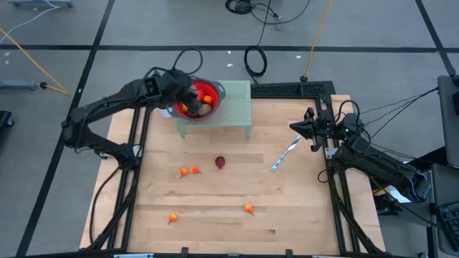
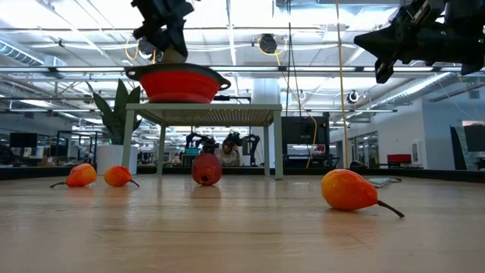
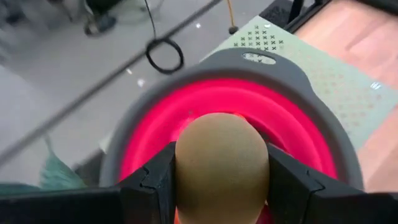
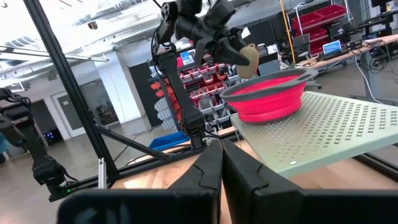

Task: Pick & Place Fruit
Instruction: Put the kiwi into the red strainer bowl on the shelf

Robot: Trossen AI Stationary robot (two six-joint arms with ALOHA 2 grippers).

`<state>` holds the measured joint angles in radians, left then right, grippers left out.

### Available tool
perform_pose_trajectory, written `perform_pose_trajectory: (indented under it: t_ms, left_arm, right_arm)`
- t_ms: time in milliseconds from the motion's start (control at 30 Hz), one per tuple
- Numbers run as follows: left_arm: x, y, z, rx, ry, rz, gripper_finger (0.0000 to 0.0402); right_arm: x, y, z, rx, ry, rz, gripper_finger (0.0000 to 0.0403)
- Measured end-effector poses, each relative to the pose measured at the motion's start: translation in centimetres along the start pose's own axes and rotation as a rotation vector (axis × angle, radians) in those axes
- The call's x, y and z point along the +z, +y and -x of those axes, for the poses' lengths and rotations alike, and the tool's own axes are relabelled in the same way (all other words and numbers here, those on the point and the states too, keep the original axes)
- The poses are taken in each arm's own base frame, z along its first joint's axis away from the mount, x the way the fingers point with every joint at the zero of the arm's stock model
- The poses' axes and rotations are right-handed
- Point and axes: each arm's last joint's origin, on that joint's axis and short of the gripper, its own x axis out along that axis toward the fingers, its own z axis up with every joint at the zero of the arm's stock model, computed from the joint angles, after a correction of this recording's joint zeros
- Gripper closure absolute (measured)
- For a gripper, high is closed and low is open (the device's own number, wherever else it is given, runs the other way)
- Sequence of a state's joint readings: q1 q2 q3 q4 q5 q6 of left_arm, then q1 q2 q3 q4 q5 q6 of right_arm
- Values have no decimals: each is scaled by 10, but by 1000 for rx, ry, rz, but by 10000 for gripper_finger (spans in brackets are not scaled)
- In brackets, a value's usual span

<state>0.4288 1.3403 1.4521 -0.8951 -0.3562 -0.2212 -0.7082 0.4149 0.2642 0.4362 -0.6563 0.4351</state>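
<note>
My left gripper (image 1: 188, 94) hangs over the red bowl with the grey rim (image 3: 323, 124), shut on a brownish-green oval fruit (image 3: 221, 165). The bowl (image 1: 215, 92) stands on a pale green perforated stand (image 1: 233, 115) at the table's far side and has orange and brownish fruit (image 1: 204, 104) in it. A dark red fruit (image 1: 220, 163) and several small orange fruits (image 1: 189, 171) lie on the wooden table. My right gripper (image 1: 295, 127) waits shut, raised at the table's right side, touching nothing. My left gripper pinches the brownish-green fruit by its two opposite sides (image 3: 186, 174) between its two fingers (image 3: 155, 183), slanting down from the table's left. The fruit's rounded end sticks out past the fingertips. It is lifted clear, above the bowl's inside (image 4: 249, 57).
A slim blue-and-white stick (image 1: 283, 156) lies on the table near my right gripper. Two more orange fruits (image 1: 173, 217) (image 1: 249, 209) lie toward the near edge. A black metal frame (image 1: 337, 179) borders the table. Cables lie on the floor beyond.
</note>
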Motion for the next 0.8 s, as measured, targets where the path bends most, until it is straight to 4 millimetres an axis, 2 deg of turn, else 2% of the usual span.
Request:
perform_pose_trajectory:
  t_ms: [200,467,667,800]
  left_arm:
    - [2,12,-5,-107,45,201,226]
    - [12,18,-10,-178,-12,328,226]
    - [18,8,-38,-260,37,487,226]
    - [15,3,-58,-237,105,547,226]
  right_arm:
    - [0,0,0,0,0,-2,403]
    - [0,0,0,0,0,-2,403]
    - [0,0,0,0,0,-3,403]
    - [0,0,0,0,0,-3,403]
